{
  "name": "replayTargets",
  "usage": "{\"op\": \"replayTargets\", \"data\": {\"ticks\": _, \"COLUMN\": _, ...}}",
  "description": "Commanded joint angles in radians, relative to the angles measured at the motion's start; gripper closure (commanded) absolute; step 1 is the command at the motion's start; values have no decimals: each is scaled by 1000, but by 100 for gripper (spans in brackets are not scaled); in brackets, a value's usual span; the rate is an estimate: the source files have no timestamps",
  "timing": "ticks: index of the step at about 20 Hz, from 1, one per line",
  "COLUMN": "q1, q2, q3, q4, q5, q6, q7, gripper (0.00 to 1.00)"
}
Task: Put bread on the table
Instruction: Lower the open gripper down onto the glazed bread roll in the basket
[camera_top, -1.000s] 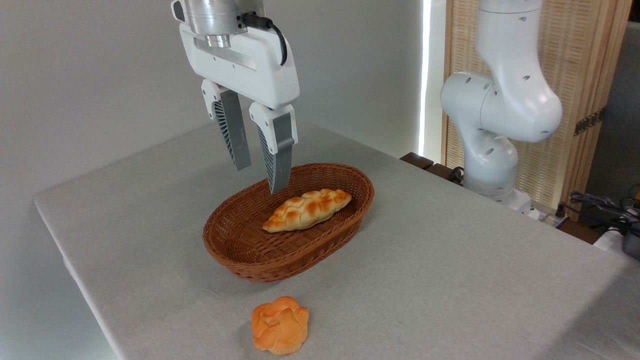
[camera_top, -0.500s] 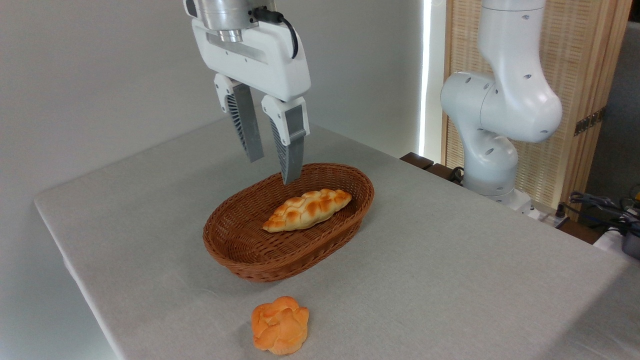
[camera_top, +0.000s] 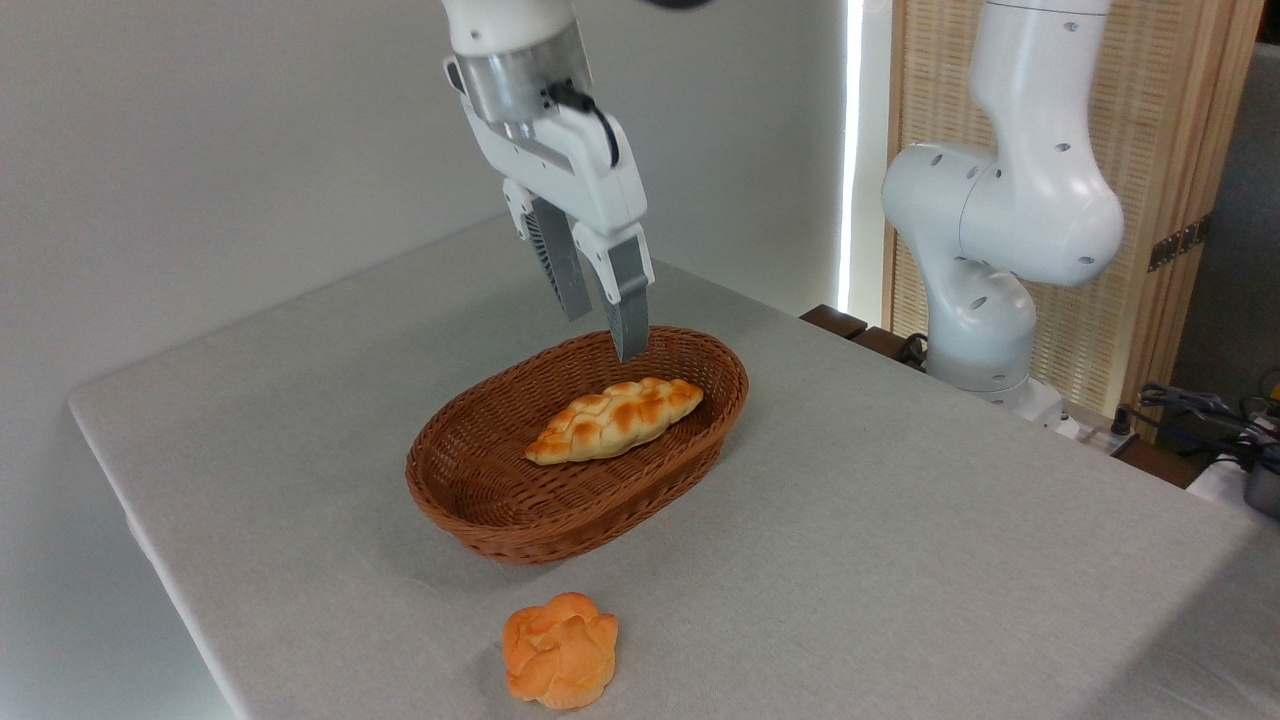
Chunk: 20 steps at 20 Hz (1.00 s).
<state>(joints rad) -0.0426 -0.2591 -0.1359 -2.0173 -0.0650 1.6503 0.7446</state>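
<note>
Grey cloth covers the surface (camera_top: 900, 560), which stands before a pale wall and a slatted wooden screen at the right. A brown wicker basket (camera_top: 480, 500) sits near the middle, and the bread (camera_top: 615, 418), a braided golden loaf, lies inside it toward the far end, pointing from lower left to upper right. The tool (camera_top: 603, 332) hangs above the basket's far rim, tilted, its two fingers wide apart and holding nothing, clear of the loaf. A small round orange bun (camera_top: 560, 650) rests on the cloth in front of the basket, apart from it. The arm's white base (camera_top: 985, 300) stands at the right.
</note>
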Motion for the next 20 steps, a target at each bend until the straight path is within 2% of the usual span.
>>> {"op": "replayTargets", "data": {"ticks": 1, "q1": -3, "q2": -107, "q3": -62, "q4": -217, "q5": -41, "q6": 158, "q7": 12, "gripper": 0}}
{"op": "replayTargets", "data": {"ticks": 6, "q1": -3, "q2": -101, "q3": -125, "q4": -351, "q5": -62, "q6": 291, "q7": 9, "gripper": 0}}
{"op": "replayTargets", "data": {"ticks": 17, "q1": -8, "q2": -35, "q3": -128, "q4": -417, "q5": -62, "q6": 410, "q7": 15, "gripper": 1}}
{"op": "replayTargets", "data": {"ticks": 18, "q1": -8, "q2": -34, "q3": -128, "q4": -417, "q5": -62, "q6": 414, "q7": 13, "gripper": 12}}
{"op": "replayTargets", "data": {"ticks": 19, "q1": -8, "q2": -29, "q3": -128, "q4": -417, "q5": -62, "q6": 416, "q7": 15, "gripper": 30}}
{"op": "replayTargets", "data": {"ticks": 20, "q1": -8, "q2": -29, "q3": -128, "q4": -417, "q5": -62, "q6": 416, "q7": 15, "gripper": 43}}
